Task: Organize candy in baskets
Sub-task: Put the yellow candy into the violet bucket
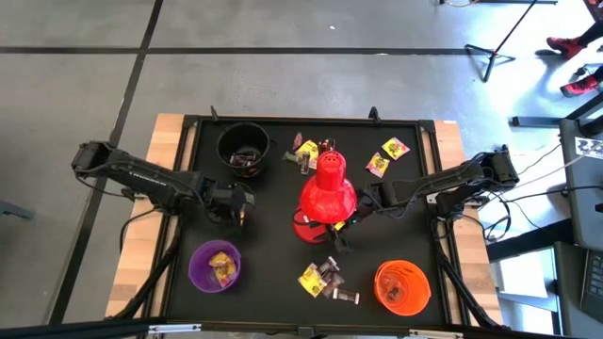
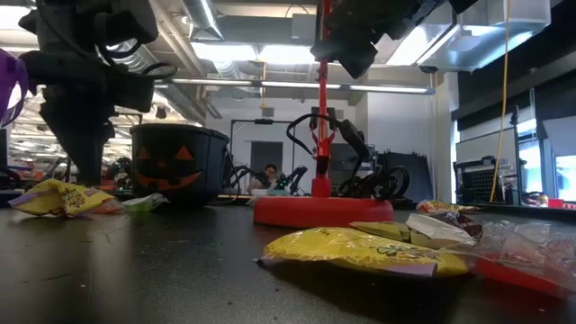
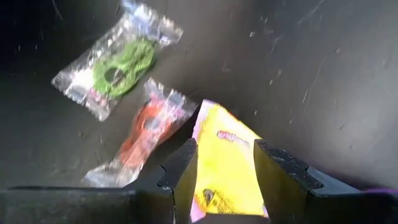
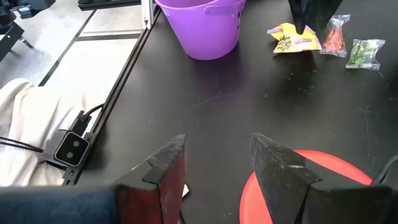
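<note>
My left gripper points down at the table between the black basket and the purple basket. It is open, its fingers on either side of a yellow candy that lies flat on the table. Beside that packet lie an orange candy and a green candy in clear wrappers. My right gripper hangs open and empty above the table beside the red lamp's base. The orange basket stands at the near right. My left gripper comes at the yellow candy from above, pointing down, with one finger at each long side of the packet. The packet lies flat on the table. Whether the fingers touch it, I cannot tell.
The red lamp stands mid-table next to my right gripper. Loose candy lies behind it, at the far right and near the front edge. The purple basket and the black basket hold some candy.
</note>
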